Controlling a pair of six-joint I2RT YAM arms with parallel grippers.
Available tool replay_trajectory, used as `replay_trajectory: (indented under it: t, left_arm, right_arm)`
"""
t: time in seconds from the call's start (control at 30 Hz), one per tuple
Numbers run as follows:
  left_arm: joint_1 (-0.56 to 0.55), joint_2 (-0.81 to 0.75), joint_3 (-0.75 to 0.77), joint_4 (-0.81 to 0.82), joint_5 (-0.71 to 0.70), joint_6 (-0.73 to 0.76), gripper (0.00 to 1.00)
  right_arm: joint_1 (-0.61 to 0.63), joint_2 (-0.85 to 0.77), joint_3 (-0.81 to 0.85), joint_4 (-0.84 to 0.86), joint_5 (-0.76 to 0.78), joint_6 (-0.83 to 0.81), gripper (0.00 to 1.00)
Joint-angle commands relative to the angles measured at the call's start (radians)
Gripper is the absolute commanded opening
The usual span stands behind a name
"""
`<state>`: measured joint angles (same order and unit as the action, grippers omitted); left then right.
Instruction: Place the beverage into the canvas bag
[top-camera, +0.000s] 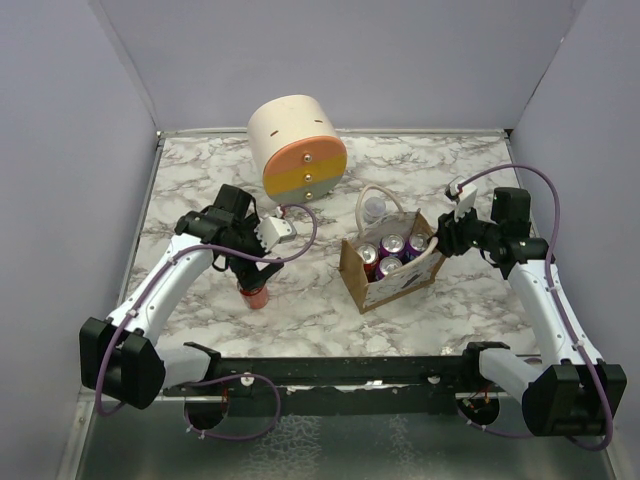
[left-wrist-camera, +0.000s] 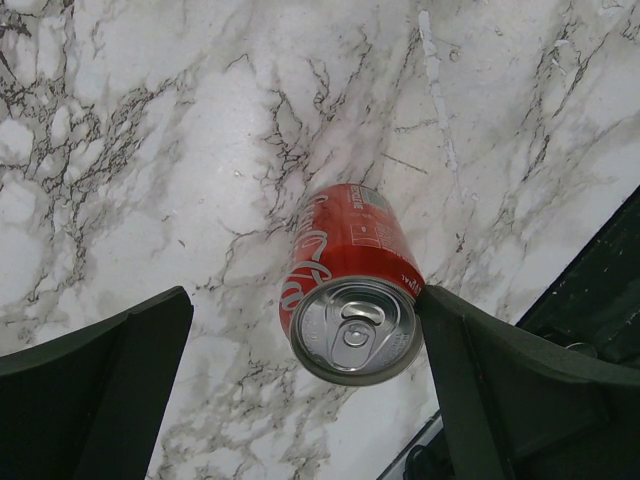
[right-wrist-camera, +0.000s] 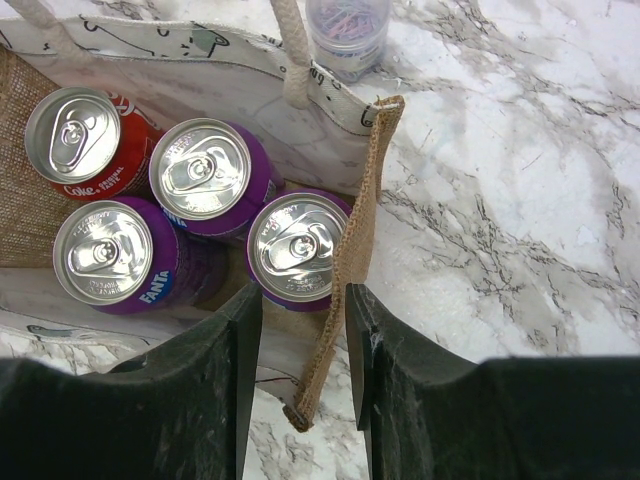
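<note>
From above, we see the left pincer (top-camera: 255, 272) right over a red can (top-camera: 256, 296) that stands on the marble bench (top-camera: 470, 300). The right pincer (top-camera: 441, 241) is at the side of the canvas bag (top-camera: 395, 285), well apart from the left pincer. Cans stand in the bag. A big cream drum (top-camera: 295, 140) sits far past both pincers.

In the left wrist view, the left pincer is wide open. The red can stands between its two fingers, just beside the right finger (left-wrist-camera: 490, 380) and apart from the left finger (left-wrist-camera: 100, 390).

In the right wrist view, the right pincer's fingers (right-wrist-camera: 200, 400) are a little apart. The bag's brown side wall is between them. We cannot tell if they squeeze it. Just past the fingertips, inside the bag, stand three purple cans (right-wrist-camera: 205, 175) and a second red can (right-wrist-camera: 75, 135). A small clear pot (right-wrist-camera: 347, 35) sits behind the bag.
</note>
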<state>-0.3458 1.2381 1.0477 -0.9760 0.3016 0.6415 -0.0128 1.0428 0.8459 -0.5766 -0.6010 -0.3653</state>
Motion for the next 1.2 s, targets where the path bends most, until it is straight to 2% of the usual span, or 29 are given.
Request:
replay_trajectory:
  t: [0.0, 0.4, 0.57, 0.8, 0.93, 1.03, 1.17]
  left_arm:
    - [0.006, -0.006, -0.024, -0.02, 0.003, -0.02, 0.99]
    - [0.01, -0.04, -0.097, -0.037, -0.017, -0.028, 0.99]
    - [0.01, -0.023, -0.1, -0.017, -0.019, -0.033, 0.91]
    - [0.01, -0.003, -0.037, -0.032, 0.062, -0.021, 0.65]
    - [0.01, -0.003, 0.038, -0.071, 0.133, 0.005, 0.44]
    - [0.009, -0.01, 0.112, -0.107, 0.205, 0.046, 0.34]
    - [0.008, -0.035, 0.228, -0.118, 0.287, 0.129, 0.26]
  right_arm:
    - [0.002, -0.006, 0.005, 0.007, -0.023, -0.009, 0.39]
    - [0.002, -0.002, -0.006, 0.02, -0.03, -0.003, 0.4]
    - [0.002, -0.006, -0.008, 0.02, -0.025, -0.003, 0.4]
    - [0.002, -0.024, -0.014, 0.018, -0.014, -0.002, 0.4]
    - [0.002, -0.025, -0.012, 0.016, -0.01, -0.003, 0.4]
    - [0.002, -0.022, -0.008, 0.011, -0.007, -0.007, 0.39]
    - [0.002, -0.016, 0.004, -0.002, -0.003, -0.014, 0.39]
